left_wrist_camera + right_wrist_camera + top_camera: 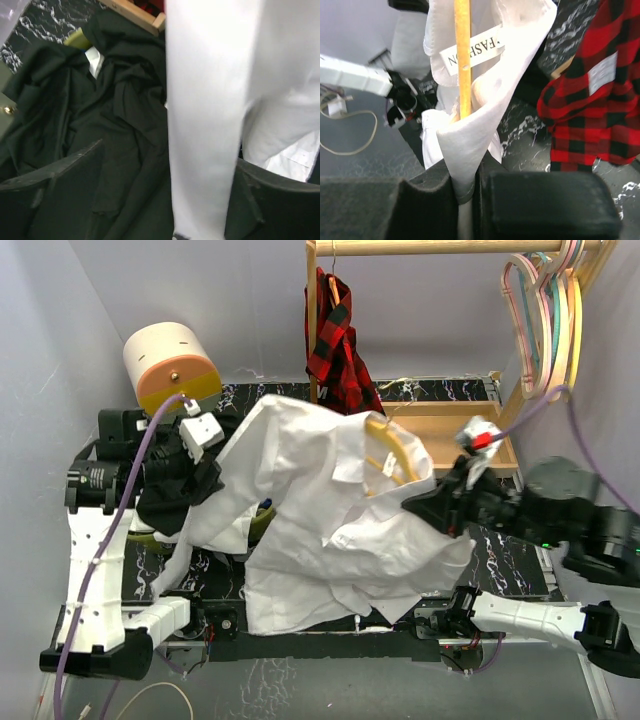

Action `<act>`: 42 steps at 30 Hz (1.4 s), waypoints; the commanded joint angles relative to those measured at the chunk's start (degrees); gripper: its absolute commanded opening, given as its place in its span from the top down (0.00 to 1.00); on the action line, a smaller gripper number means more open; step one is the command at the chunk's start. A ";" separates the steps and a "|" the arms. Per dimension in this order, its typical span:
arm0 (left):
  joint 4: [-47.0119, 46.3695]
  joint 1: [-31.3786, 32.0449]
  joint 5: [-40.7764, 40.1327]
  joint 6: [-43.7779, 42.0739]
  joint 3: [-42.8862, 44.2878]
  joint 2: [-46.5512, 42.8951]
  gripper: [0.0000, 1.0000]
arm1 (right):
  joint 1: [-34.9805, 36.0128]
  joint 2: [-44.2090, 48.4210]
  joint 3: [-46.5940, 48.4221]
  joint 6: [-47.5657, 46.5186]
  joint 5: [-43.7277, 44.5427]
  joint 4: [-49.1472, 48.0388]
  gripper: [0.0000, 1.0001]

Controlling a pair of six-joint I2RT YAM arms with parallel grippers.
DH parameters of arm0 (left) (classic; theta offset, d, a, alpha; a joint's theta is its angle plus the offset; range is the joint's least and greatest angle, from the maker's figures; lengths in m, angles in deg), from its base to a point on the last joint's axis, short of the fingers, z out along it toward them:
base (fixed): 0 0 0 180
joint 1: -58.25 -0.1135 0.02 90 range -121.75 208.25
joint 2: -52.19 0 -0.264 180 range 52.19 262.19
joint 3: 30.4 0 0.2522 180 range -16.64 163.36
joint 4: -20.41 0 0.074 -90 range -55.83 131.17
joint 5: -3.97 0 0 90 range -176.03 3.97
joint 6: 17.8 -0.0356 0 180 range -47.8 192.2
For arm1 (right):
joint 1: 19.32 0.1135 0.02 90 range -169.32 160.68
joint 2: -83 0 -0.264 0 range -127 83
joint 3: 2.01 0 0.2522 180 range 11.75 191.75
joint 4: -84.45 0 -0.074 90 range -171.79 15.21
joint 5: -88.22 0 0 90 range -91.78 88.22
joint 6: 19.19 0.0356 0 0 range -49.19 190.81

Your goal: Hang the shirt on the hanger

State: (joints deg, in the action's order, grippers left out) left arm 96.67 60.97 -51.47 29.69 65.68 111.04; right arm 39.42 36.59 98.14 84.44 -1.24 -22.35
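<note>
Two grippers, one shirt and one hanger, with the surroundings listed after them.

1. Shirt point(300, 500): white. It is lying bunched across the middle of the top view, over the table point(450, 390), with its collar end rising toward centre right.
2. Hanger point(395, 455): pale yellow. It is showing as a curved arc inside the collar opening, right of centre in the top view, and the rest is sitting under cloth. In the right wrist view its bar is running down the upper centre, past a printed label.
3. Right gripper point(470, 185): its fingers are pressing together and pinching a fold of the shirt at bottom centre of its wrist view. Whether the bar reaches into the pinch cannot be told.
4. Left gripper point(170, 155): its fingers are standing spread wide at the lower corners of its wrist view. A strip of the shirt is hanging between them, unclamped.
5. Black garment point(115, 100): it is lying crumpled below the left gripper, filling the left half of that view.
6. Plaid shirt point(340, 350): it is hanging from the rack point(450, 248) at upper centre of the top view.
7. Pastel hangers point(545, 330): they are hanging bunched on the rack at upper right.
</note>
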 commanded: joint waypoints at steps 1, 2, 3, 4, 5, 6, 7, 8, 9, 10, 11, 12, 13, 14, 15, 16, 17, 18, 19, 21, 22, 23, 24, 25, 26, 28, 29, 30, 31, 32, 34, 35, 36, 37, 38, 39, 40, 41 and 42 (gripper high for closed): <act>5.19 -0.08 5.35 2.17 9.45 6.19 0.33 | -0.21 1.24 13.86 0.97 6.28 4.36 0.92; 5.72 -0.08 5.67 2.21 10.98 7.41 0.39 | -0.21 1.72 15.48 0.96 5.77 5.16 0.92; 5.82 -0.08 6.52 2.24 12.33 8.24 0.49 | -0.21 1.75 16.47 1.32 5.53 6.36 0.92; 5.42 -0.08 7.33 2.25 12.83 8.75 0.60 | -0.21 1.15 17.47 1.80 5.44 8.50 0.92; 4.66 -0.08 7.97 2.44 13.12 9.06 0.82 | -0.21 0.04 18.15 2.41 5.70 10.97 0.92; 3.34 -0.08 8.04 3.14 13.20 9.17 1.00 | -0.21 -1.11 18.68 2.98 6.78 13.24 0.92; 2.44 -0.08 7.98 4.71 13.32 9.44 1.00 | -0.21 -2.15 19.14 4.29 8.57 15.32 0.92; 2.67 -0.08 8.05 4.18 13.81 9.95 1.00 | -0.21 -2.59 19.57 5.30 10.41 16.64 0.92; 2.92 -0.08 7.65 4.08 14.24 10.61 1.00 | -0.21 -2.58 20.35 6.10 11.76 17.61 0.92; 2.58 -0.07 6.42 5.32 14.55 11.46 1.00 | -0.21 -2.07 21.53 6.99 13.32 18.14 0.92; 2.44 -0.08 4.89 6.18 14.65 12.34 1.00 | -0.25 -1.15 22.84 7.56 13.76 18.20 0.92; 2.70 -0.08 3.41 6.43 14.35 13.10 1.00 | -0.21 -0.05 24.39 8.08 14.11 18.24 0.92; 2.75 -0.06 2.45 6.43 13.28 13.50 1.00 | -0.21 1.07 25.99 8.92 14.57 18.25 0.92; 2.26 -0.04 1.92 6.59 11.75 13.41 1.00 | -0.21 2.15 27.46 9.68 14.57 18.26 0.92; 1.33 -0.08 1.70 7.15 9.65 12.77 1.00 | -0.21 3.08 28.92 10.27 14.36 18.26 0.92; 0.06 -0.08 1.45 7.53 7.57 11.94 1.00 | -0.21 4.08 29.95 11.01 14.43 18.26 0.92; -1.24 -0.06 1.15 7.83 5.23 10.75 1.00 | -0.21 5.04 30.49 11.60 14.60 18.16 0.92; -2.65 -0.07 0.32 8.32 3.10 10.04 1.00 | -0.25 5.71 30.77 11.86 14.70 18.09 0.92; -3.89 -0.08 -0.69 8.49 1.18 9.57 1.00 | -0.22 6.30 30.80 12.09 14.94 18.08 0.92; -6.41 -0.08 -4.87 8.42 -2.99 8.84 1.00 | -0.21 7.37 30.33 12.21 14.75 17.53 0.92; -7.97 -0.13 -7.46 8.36 -5.16 8.44 1.00 | -0.25 7.74 29.80 12.15 14.12 16.99 0.92; -9.50 -0.32 -9.37 8.17 -7.33 8.03 1.00 | -0.09 7.71 29.40 12.05 13.34 16.79 0.92; -10.56 -0.69 -10.45 7.70 -9.97 7.62 1.00 | -0.04 7.41 29.10 11.96 12.71 16.85 0.92; -10.86 -0.82 -10.23 7.58 -11.00 7.38 1.00 | 0.04 6.99 28.39 11.76 11.94 16.85 0.92; -10.65 -0.87 -9.04 7.83 -11.24 7.26 1.00 | 0.10 6.53 27.22 11.47 10.88 16.77 0.92; -9.98 -0.88 -6.70 9.34 -10.20 7.20 1.00 | 0.21 5.31 23.51 10.74 7.77 16.70 0.92; -9.24 -0.88 -5.86 9.87 -9.16 7.51 1.00 | 0.23 4.68 21.81 10.29 6.60 16.53 0.92; -7.41 -0.86 -4.94 9.93 -7.49 8.00 1.00 | 0.31 4.01 20.16 9.85 6.29 16.50 0.92; -5.90 -0.87 -4.16 10.13 -5.45 8.69 1.00 | 0.32 3.55 18.80 9.73 7.30 16.68 0.92; -4.07 -0.88 -3.38 10.49 -3.48 9.23 0.89 | 0.32 3.17 17.53 10.00 9.10 16.87 0.92; 0.03 -0.81 -2.08 11.25 1.06 10.28 0.35 | 0.32 3.21 15.16 10.77 11.41 17.07 0.92; 1.67 -0.80 -1.58 12.35 3.56 10.64 0.08 | 0.32 3.41 14.26 11.37 12.02 17.22 0.92; 2.91 -0.79 -1.64 14.24 6.23 11.06 0.04 | 0.32 3.54 13.58 12.06 12.39 17.74 0.92; 4.67 -0.79 -1.75 15.40 8.87 11.58 0.03 | 0.32 3.85 12.95 12.58 12.54 18.18 0.92; 6.75 -0.79 -1.85 15.92 12.11 12.47 0.03 | 0.32 4.39 12.11 13.28 12.62 18.31 0.92; 8.69 -0.79 -1.79 16.33 15.09 13.53 0.03 | 0.31 5.00 11.53 14.17 12.65 18.34 0.92; 10.30 -0.79 -1.85 16.73 18.43 14.44 0.03 | 0.30 5.62 10.99 14.91 12.57 18.34 0.92; 11.61 -0.79 -1.33 17.19 21.56 15.22 0.03 | 0.30 6.08 10.38 15.61 12.44 18.28 0.92; 13.27 -0.79 0.32 16.96 24.76 15.90 0.03 | 0.32 6.49 9.59 16.10 12.04 18.21 0.92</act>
State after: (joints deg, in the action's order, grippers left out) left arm 100.84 60.29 -54.64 43.90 80.15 125.07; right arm 39.55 40.09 108.40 96.99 9.36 0.64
